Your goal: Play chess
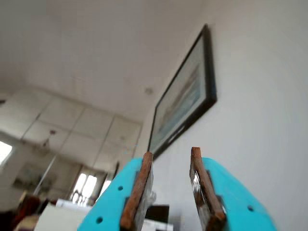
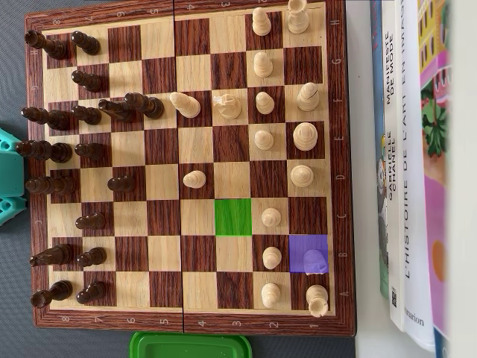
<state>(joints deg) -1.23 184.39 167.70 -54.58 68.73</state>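
Note:
In the overhead view a wooden chessboard (image 2: 186,322) lies flat, with dark pieces (image 2: 89,115) on its left side and light pieces (image 2: 264,138) on its right. One square is tinted green (image 2: 233,217) and is bare. Another square is tinted purple (image 2: 301,245) and bears a light piece (image 2: 315,262). In the wrist view my gripper (image 1: 171,152) is open and empty. Its teal jaws with brown pads point up at a wall and ceiling, away from the board. Only a teal part of the arm (image 2: 7,175) shows at the overhead view's left edge.
Books (image 2: 406,149) lie along the board's right side. A green container (image 2: 190,345) sits at the board's bottom edge. A framed picture (image 1: 185,96) hangs on the wall in the wrist view.

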